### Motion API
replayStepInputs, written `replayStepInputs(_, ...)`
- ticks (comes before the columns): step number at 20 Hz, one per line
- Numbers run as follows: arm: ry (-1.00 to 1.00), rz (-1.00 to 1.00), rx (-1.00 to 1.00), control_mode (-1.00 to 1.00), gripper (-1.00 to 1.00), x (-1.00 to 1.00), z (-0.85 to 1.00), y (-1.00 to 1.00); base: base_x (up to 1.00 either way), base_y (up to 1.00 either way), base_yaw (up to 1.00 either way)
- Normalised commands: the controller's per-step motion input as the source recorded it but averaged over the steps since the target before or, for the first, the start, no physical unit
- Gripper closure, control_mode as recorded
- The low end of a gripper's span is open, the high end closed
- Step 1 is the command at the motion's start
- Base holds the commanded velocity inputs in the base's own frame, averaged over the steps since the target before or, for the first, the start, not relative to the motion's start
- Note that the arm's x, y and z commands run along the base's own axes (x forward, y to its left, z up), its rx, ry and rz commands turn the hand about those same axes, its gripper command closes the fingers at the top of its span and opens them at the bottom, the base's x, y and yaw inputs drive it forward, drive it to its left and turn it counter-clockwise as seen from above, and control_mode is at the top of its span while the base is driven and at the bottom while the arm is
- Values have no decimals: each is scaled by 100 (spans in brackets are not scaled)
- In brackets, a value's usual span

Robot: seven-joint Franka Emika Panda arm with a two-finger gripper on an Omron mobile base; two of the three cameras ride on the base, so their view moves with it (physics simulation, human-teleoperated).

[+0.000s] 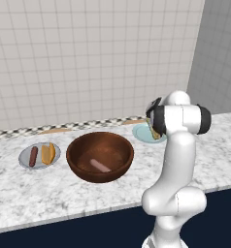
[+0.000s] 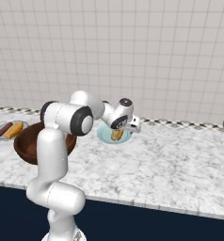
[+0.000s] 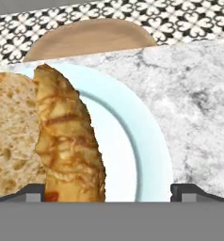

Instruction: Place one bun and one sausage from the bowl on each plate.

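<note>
My gripper (image 3: 106, 193) hangs wide open over the pale blue-green plate (image 3: 132, 141), holding nothing; a bun (image 3: 67, 141) lies on that plate. The grey plate (image 1: 24, 157) carries a bun and a sausage (image 1: 33, 156). One sausage lies in the bowl (image 1: 78, 164)

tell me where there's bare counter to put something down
Widest bare marble lies right of the blue-green plate, out to the counter's front edge. A smaller strip runs in front of the bowl. Crowded: grey plate, bowl and blue-green plate stand in a row.
</note>
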Motion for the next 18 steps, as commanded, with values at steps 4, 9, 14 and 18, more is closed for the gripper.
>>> replayStepInputs(4, -26, 0, 0, -100, -100, -13, -28, 0, 0, 0, 0)
replayStepInputs(9, -21, 0, 0, -100, -100, -7, 41, -2, 0, 0, 0)
replayStepInputs(14, -27, 1, 1, -100, -100, 4, 19, 0, 0, 0, 0)
replayStepInputs(18, -36, 5, 5, -100, -100, 14, -11, -2, 0, 0, 0)
